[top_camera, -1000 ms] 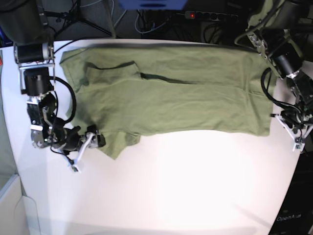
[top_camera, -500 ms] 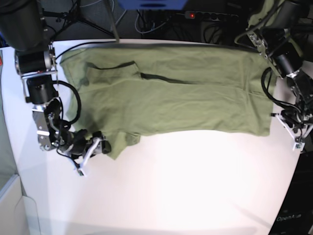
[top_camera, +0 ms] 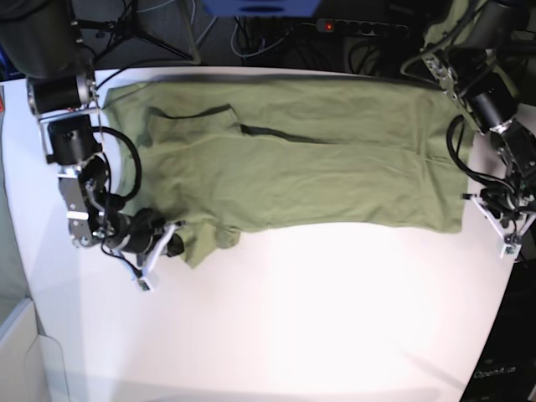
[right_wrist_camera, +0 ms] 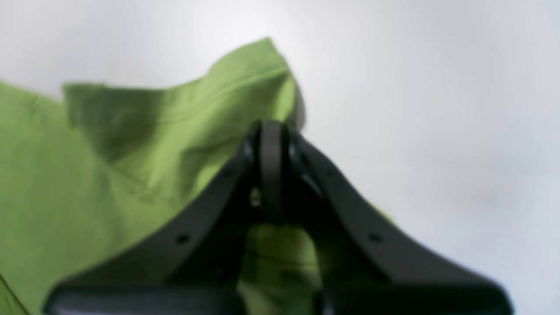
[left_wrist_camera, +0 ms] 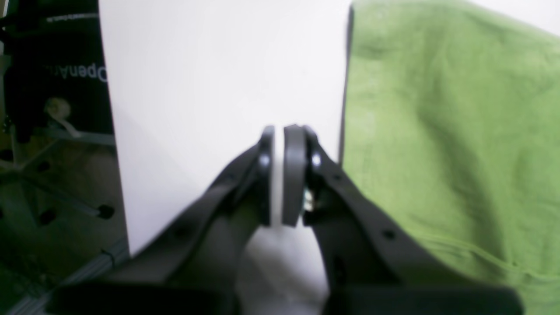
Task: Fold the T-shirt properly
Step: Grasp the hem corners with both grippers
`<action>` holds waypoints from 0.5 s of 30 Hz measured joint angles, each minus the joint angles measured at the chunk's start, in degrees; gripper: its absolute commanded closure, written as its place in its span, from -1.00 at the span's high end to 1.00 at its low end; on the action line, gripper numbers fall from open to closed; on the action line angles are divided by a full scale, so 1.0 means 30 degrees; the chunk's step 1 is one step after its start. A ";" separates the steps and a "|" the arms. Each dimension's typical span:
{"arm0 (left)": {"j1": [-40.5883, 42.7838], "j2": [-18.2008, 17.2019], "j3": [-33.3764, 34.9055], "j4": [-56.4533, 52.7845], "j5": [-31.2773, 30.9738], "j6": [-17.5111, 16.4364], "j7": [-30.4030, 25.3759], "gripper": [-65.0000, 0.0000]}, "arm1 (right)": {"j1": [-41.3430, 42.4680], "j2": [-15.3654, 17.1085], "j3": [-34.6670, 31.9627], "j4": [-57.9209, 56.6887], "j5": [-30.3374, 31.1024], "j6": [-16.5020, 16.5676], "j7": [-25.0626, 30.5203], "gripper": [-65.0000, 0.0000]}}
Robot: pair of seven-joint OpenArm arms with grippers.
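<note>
The olive-green T-shirt (top_camera: pixel 318 167) lies spread flat across the back half of the white table (top_camera: pixel 318 318). One sleeve points toward the front left. My right gripper (top_camera: pixel 173 244) is at that sleeve's edge. In the right wrist view its jaws (right_wrist_camera: pixel 271 131) are shut, with the sleeve cloth (right_wrist_camera: pixel 183 122) bunched up at their tips. My left gripper (top_camera: pixel 509 248) sits at the far right of the table, just off the shirt's bottom hem. In the left wrist view it (left_wrist_camera: pixel 278 135) is shut over bare table, with nothing held and the shirt (left_wrist_camera: pixel 437 131) beside it.
The table's right edge (left_wrist_camera: pixel 116 144) runs close to the left gripper, with a black box (top_camera: pixel 502 368) below it. Cables and a power strip (top_camera: pixel 352 27) lie behind the table. A pale bin (top_camera: pixel 21 352) stands at the front left.
My right gripper has slid right onto the sleeve edge and gone from wide open to shut. The sleeve corner has puckered slightly. The left arm has not moved.
</note>
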 measured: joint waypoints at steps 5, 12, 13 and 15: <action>0.0029 0.0036 0.0000 -0.0044 -0.0066 0.0000 -0.0007 -0.89 | -0.2506 0.0867 -0.0102 0.4991 -0.0379 0.0095 -0.0372 -0.98; 0.0160 0.0248 0.0000 -0.0022 -0.0058 0.0051 -0.0066 -0.89 | -0.3038 0.1020 0.0015 0.6958 -0.0372 0.0699 0.0029 -0.98; 0.0335 0.0270 0.0000 -0.0007 -0.0160 0.0000 -0.0124 -0.89 | -0.3198 0.1027 0.0029 0.7118 -0.0357 0.1224 0.0044 -0.98; 0.0466 0.0379 0.0000 -0.0029 -0.0073 0.0000 -0.0044 -0.89 | -0.3512 0.1027 0.0022 0.7490 -0.0379 0.1632 -0.0087 -0.98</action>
